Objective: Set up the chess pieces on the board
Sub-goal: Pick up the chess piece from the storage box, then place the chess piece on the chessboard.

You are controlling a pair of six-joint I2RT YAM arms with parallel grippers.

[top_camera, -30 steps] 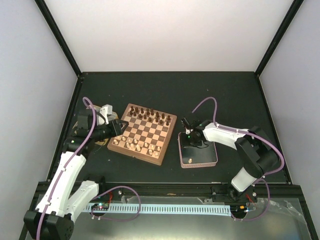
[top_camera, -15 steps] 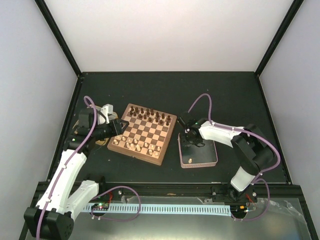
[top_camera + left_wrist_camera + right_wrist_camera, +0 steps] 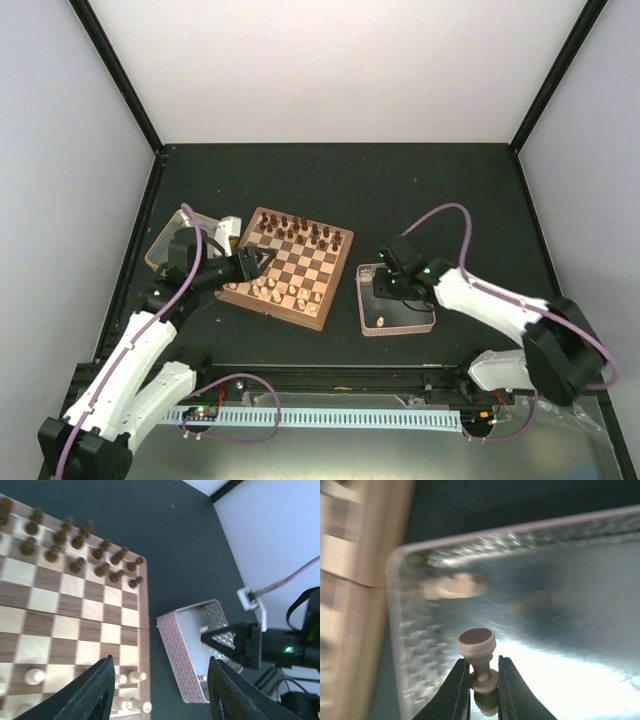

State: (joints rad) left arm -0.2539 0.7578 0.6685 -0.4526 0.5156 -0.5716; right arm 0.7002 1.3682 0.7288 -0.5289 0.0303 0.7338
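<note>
Black counter [image 3: 400,185], pale walls [image 3: 340,60] closing it in on three sides. The board [image 3: 300,262] sits centre-left in the top view, with pale chess pieces [image 3: 268,290] along its lower edge. The right jaws pinch one pale piece [image 3: 476,647] over the tray [image 3: 410,318], just right of the board. The left jaws hang spread over the board's left side.
</note>
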